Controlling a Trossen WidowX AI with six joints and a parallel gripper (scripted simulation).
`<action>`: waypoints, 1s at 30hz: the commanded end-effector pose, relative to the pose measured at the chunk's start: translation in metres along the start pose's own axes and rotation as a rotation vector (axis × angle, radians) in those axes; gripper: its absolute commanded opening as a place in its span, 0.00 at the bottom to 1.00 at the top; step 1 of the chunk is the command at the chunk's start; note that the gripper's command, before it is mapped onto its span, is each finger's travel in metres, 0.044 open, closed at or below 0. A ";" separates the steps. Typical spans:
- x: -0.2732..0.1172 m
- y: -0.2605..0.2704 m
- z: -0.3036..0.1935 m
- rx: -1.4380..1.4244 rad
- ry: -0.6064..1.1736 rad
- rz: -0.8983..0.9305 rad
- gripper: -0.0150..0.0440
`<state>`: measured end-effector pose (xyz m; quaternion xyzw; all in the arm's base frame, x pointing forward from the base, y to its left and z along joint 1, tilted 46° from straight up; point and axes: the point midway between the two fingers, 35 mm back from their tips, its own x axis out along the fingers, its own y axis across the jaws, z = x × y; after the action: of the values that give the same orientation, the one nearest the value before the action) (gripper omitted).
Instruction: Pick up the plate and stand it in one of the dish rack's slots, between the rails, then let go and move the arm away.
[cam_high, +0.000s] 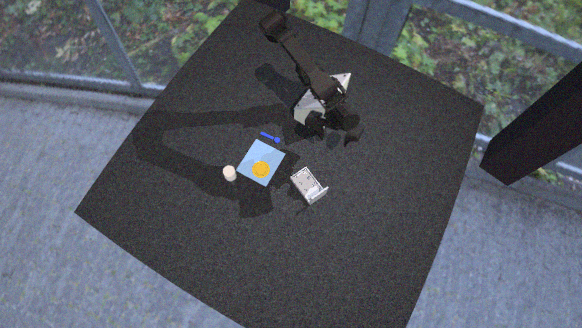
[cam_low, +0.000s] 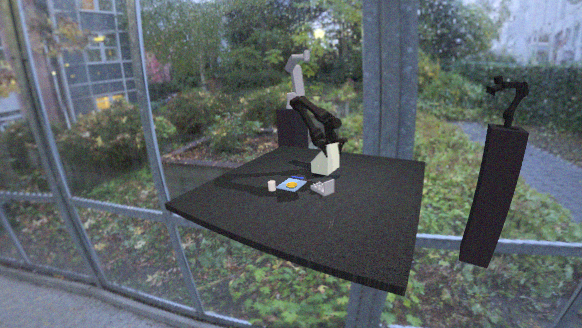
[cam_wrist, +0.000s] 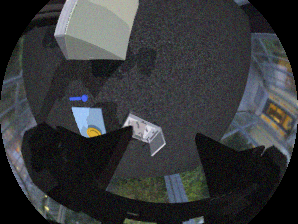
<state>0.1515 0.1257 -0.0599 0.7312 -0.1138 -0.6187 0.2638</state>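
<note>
Pincer (cam_high: 334, 131) hangs open and empty near the arm's base, well apart from plate (cam_high: 261, 169), which lies flat on a blue mat (cam_high: 250, 157) beside rack (cam_high: 308, 184), so the grasp is not yet begun.

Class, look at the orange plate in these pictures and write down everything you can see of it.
The plate is small, round and orange-yellow, plain, with no pattern that shows. It lies flat on a light blue square mat, toward the corner nearest the rack, wholly within the mat's edges. Nothing else touches it. The claw is open, apart from it. Its material is too small to judge.
</note>
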 end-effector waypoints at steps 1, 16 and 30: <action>0.000 0.000 0.000 0.006 0.000 0.000 0.93; -0.008 0.013 -0.036 0.499 -0.007 0.030 0.93; -0.014 0.033 -0.069 0.982 0.000 0.071 0.93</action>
<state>0.2123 0.1239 -0.0287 0.7686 -0.3866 -0.5069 -0.0543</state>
